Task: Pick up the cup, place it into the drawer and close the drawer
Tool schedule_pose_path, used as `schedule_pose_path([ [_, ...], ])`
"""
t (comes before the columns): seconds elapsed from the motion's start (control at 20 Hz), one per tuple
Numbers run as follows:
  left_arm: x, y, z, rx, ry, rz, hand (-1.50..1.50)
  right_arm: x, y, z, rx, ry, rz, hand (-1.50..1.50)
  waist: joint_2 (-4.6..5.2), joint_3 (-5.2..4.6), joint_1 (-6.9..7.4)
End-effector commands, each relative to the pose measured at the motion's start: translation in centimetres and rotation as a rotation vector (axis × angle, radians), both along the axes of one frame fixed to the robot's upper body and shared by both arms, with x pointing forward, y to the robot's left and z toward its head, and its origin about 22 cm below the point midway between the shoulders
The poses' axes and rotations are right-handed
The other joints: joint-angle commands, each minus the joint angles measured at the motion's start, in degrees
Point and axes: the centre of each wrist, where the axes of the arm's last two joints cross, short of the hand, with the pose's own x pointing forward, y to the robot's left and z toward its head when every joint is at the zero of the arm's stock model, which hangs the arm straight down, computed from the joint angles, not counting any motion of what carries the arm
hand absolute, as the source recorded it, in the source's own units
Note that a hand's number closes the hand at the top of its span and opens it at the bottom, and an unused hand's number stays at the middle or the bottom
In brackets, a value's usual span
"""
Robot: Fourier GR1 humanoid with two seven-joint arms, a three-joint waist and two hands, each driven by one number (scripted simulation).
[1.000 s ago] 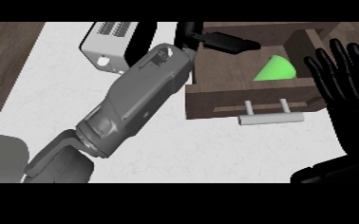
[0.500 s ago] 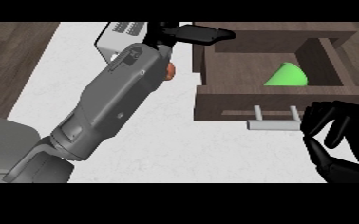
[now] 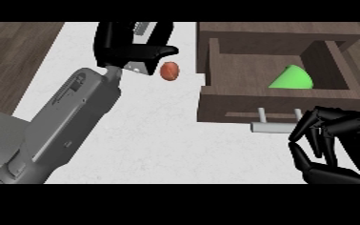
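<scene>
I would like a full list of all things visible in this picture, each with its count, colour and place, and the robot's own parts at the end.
Counter: one, white, across the middle.
Wood surface: one, brown, upper left.
Drawer: one, brown, open, at right.
Drawer handle: one, pale grey, on the drawer's front.
Cup: one, green, inside the drawer.
Small round object: one, red-brown, on the counter left of the drawer.
Grey-white object: one, mostly hidden under the left hand.
Left hand: black, upper middle, grey forearm.
Right hand: black, fingers curled, by the handle.
</scene>
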Motion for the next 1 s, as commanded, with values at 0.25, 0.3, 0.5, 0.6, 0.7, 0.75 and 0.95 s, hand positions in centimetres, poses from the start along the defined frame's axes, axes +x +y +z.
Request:
schedule_pose_path([
  [0.25,-5.8,7.6,-2.6,-0.03,0.022,0.013,-1.5,1.9,2.1,-2.3,-0.208,0.001,-0.011,1.5,0.38,0.01,-0.5],
  [0.3,-6.3,7.5,-3.5,-0.03,0.028,0.008,-1.5,2.9,1.5,-2.6,-0.285,-0.035,0.0,1.5,0.45,0.03,0.08],
  [0.5,-7.5,11.1,-4.7,-0.023,0.037,0.002,-1.5,2.8,1.9,-3.9,-0.528,-0.095,0.023,1.5,0.56,0.0,0.54],
  [0.6,-9.1,10.8,-4.9,-0.051,0.049,0.014,-1.5,4.4,2.3,-5.3,-0.565,-0.088,0.003,1.5,0.51,0.05,0.51],
  [0.7,-8.2,11.4,-4.4,-0.033,0.032,0.018,-1.5,5.0,3.3,-8.2,-0.648,-0.108,0.017,1.5,0.78,0.08,0.13],
  [0.75,-10.1,12.7,-5.0,-0.034,0.036,0.04,-1.5,4.8,3.4,-7.4,-0.62,-0.103,0.01,1.5,0.51,0.03,-0.6],
  [0.95,-10.2,15.9,-5.5,-0.028,0.031,0.037,-1.5,7.4,4.5,-10.8,-0.657,-0.081,-0.007,-1.5,0.68,0.03,-0.94],
])
